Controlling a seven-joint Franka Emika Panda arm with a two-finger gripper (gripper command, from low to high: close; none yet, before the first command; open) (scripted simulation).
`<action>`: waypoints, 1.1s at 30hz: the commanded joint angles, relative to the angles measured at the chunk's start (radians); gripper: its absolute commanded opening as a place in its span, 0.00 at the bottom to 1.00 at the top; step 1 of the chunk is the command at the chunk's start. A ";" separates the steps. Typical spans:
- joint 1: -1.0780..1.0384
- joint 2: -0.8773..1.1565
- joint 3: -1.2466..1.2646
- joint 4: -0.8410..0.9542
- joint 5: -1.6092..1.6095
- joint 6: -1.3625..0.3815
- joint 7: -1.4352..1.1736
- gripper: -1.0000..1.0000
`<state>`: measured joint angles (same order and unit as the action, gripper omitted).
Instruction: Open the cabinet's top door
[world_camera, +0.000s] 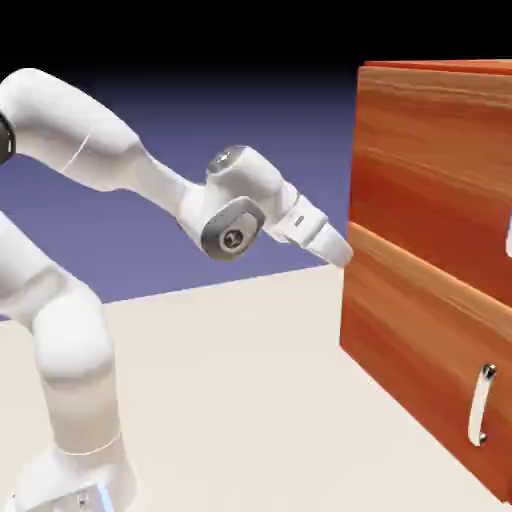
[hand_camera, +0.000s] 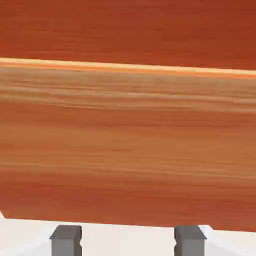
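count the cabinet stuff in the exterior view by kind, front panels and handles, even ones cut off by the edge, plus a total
front panels: 2 (upper, lower)
handles: 2 (one whole on the lower panel, one cut off at the picture's right edge)
total: 4

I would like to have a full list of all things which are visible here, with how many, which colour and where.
cabinet: 1, reddish-brown wood, exterior view's right
top door: 1, reddish-brown, upper front, closed
lower panel: 1, reddish-brown, below the top door
handles: 2, silver-white; one on the lower panel, one partly cut off at the top door's picture edge
ground surface: 1, cream, under everything
backdrop: 1, blue-violet, black above
robot arm: 1, white, exterior view's left
gripper: 1, grey fingertips, open, before the cabinet
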<state>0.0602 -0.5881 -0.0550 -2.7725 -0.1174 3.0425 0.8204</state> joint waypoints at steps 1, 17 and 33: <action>0.018 -0.007 -0.020 0.014 -0.044 0.002 0.029 0.50; 0.304 -0.114 -0.346 0.236 -0.740 0.034 0.500 0.50; 0.590 -0.222 -0.672 0.459 -1.435 0.067 0.971 0.50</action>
<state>0.6502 -0.8099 -0.7272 -2.3134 -1.5528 3.1094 1.7915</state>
